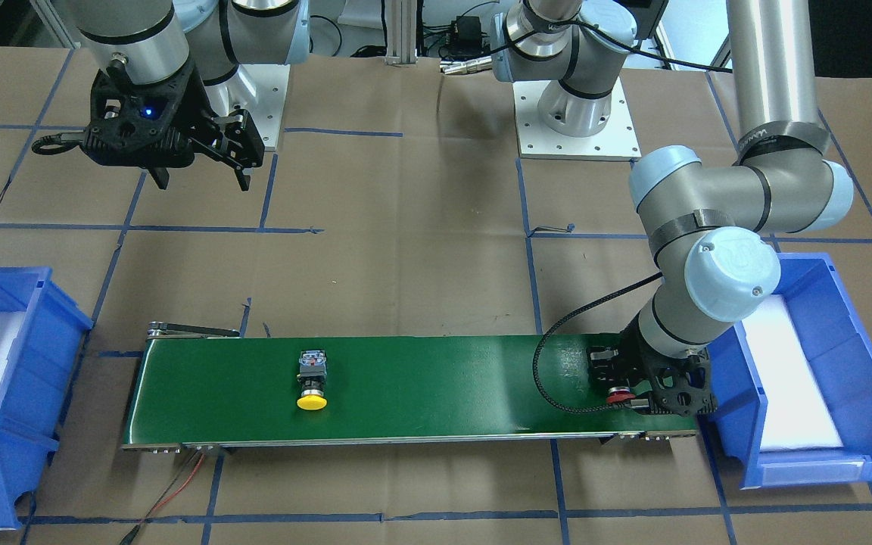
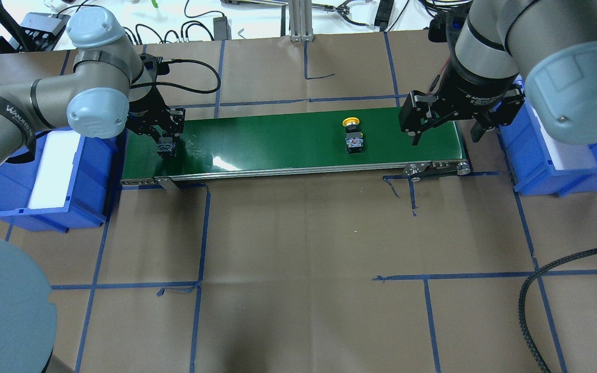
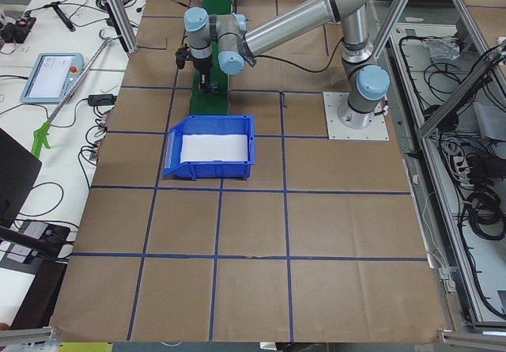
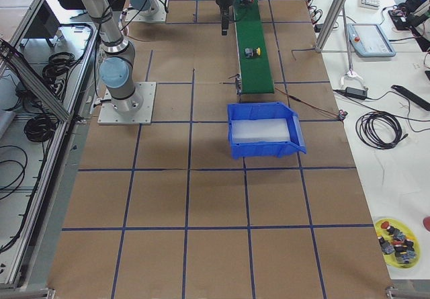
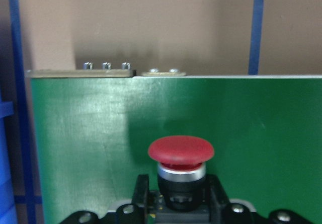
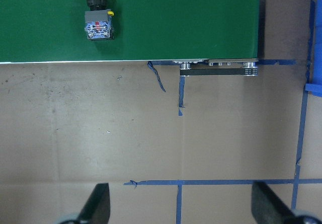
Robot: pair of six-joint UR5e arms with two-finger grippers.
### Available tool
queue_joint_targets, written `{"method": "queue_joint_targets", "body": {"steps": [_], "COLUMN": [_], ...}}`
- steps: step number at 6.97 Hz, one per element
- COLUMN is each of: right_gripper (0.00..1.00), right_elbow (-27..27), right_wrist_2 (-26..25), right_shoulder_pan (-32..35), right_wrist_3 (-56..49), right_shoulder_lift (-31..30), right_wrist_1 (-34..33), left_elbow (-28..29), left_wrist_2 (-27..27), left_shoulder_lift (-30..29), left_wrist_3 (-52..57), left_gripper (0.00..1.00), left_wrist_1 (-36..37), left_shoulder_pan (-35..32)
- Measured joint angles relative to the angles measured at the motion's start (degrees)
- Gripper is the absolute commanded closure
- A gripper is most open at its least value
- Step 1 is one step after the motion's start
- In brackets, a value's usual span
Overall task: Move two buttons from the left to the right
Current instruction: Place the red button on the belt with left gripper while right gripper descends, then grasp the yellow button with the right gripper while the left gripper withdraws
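A red-capped button (image 5: 181, 151) sits at the left end of the green conveyor belt (image 2: 278, 140). My left gripper (image 2: 166, 142) is shut on its black body, low on the belt. It also shows in the front view (image 1: 619, 395). A yellow-capped button (image 2: 352, 135) lies on its side on the belt, right of the middle, and shows in the right wrist view (image 6: 96, 12). My right gripper (image 2: 446, 132) is open and empty. It hangs high near the belt's right end, apart from the yellow button.
A blue bin with a white liner (image 2: 44, 176) stands at the belt's left end. Another blue bin (image 2: 552, 155) stands at its right end. Brown paper with blue tape lines covers the table. A black cable (image 1: 549, 378) loops over the belt by the left gripper.
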Motion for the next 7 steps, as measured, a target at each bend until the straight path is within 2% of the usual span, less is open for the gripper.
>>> {"method": "queue_joint_targets", "body": {"steps": [4,5,7], "right_gripper": [0.00,0.00,0.00], "right_elbow": [-0.07,-0.21,-0.92], "right_wrist_2": [0.24,0.36,0.53], "right_shoulder_pan": [-0.04,-0.05,-0.02], "right_wrist_3": [0.11,0.49,3.48], "right_shoulder_lift": [0.83,3.39,10.11], "right_wrist_1": [-1.08,-5.04,-14.34], "left_elbow": [1.37,1.54,1.54], "left_wrist_2": [-0.35,-0.33,-0.85], "left_shoulder_lift": [2.43,4.99,12.11], "left_wrist_3": [-1.23,-1.26,-1.32], "left_gripper": [0.00,0.00,0.00], "left_wrist_1": [-0.77,-2.87,-11.97], "left_shoulder_pan": [-0.33,-0.38,-0.60]}}
